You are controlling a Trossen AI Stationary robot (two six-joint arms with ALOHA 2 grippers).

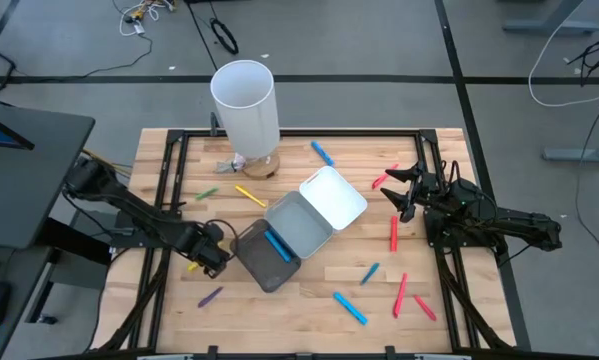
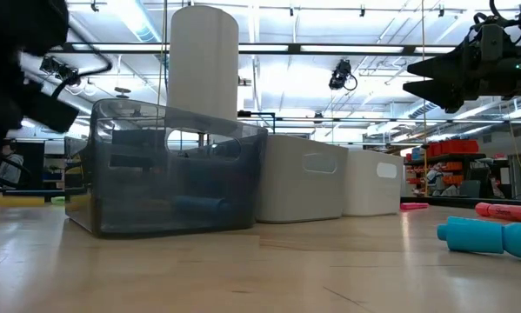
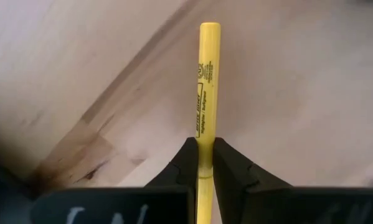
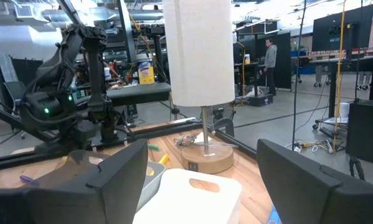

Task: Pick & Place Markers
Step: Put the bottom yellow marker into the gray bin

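Left wrist view, left tool (image 3: pixel 205 163) clamping yellow marker (image 3: pixel 206 81), bare wood around.

Both arms are dark, near-black, built of chunky jointed segments. The left arm (image 1: pixel 129 208) shows thin cables running along its links and ends in a blocky wrist; seen from the right wrist, a small green light glows on its housing. The left gripper (image 3: pixel 205 163) has two matte black wedge-shaped fingers tapering to narrow tips. The right gripper (image 1: pixel 401 190) has broad, flat, angular black fingers (image 4: pixel 114 171) with bevelled edges.
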